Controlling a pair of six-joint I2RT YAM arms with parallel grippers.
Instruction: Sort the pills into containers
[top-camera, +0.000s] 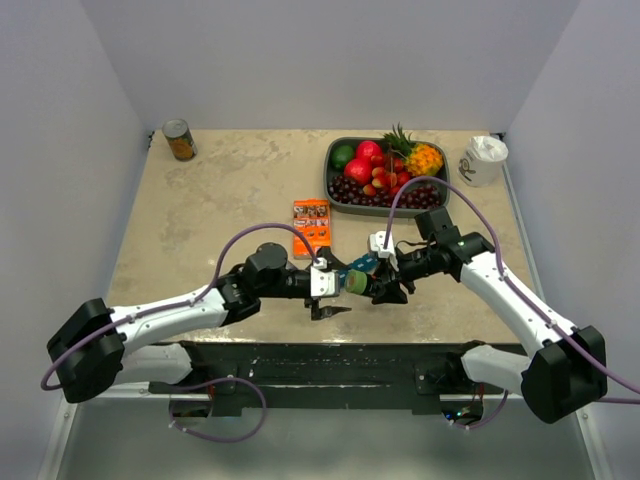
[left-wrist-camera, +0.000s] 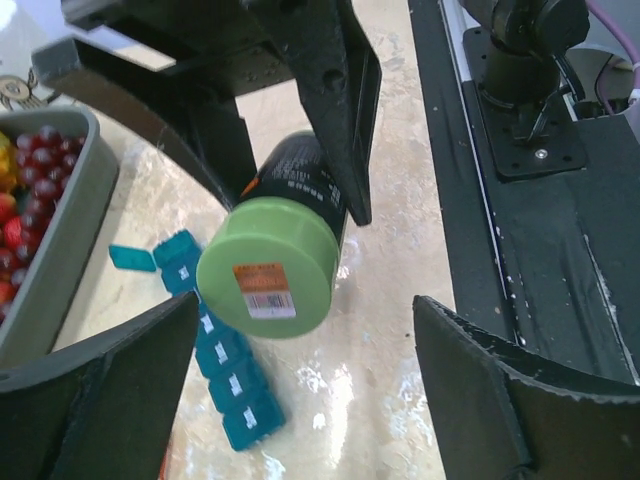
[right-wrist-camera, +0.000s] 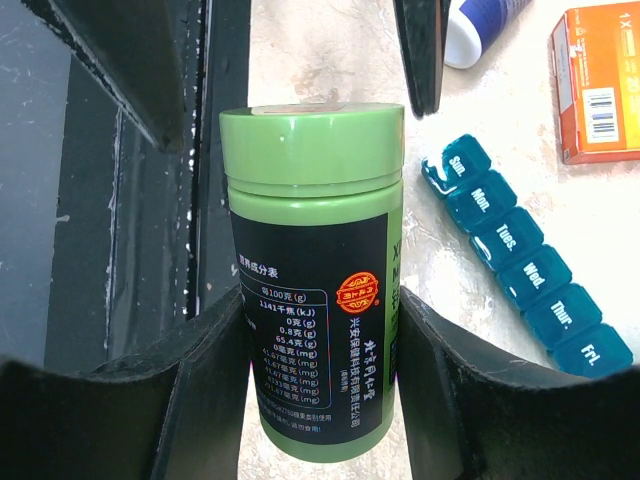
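A pill bottle (right-wrist-camera: 315, 290) with a green cap and a black label is held off the table by my right gripper (right-wrist-camera: 320, 340), shut on its body. In the top view the bottle (top-camera: 356, 283) lies sideways, cap toward my left gripper (top-camera: 335, 287). My left gripper (left-wrist-camera: 310, 390) is open, its fingers either side of the cap (left-wrist-camera: 268, 275) and apart from it. The teal pill-organizer strip (right-wrist-camera: 525, 265) lies on the table beside the bottle. It also shows in the left wrist view (left-wrist-camera: 225, 350), with one end lid (left-wrist-camera: 130, 257) flipped open. No loose pills show.
An orange box (top-camera: 311, 227) lies behind the organizer, with a white-and-blue bottle (right-wrist-camera: 480, 25) near it. A grey fruit tray (top-camera: 335, 185) stands at the back right, a white cup (top-camera: 485, 160) beside it, a can (top-camera: 180, 140) at the back left. The black base panel (left-wrist-camera: 560, 260) runs along the near edge.
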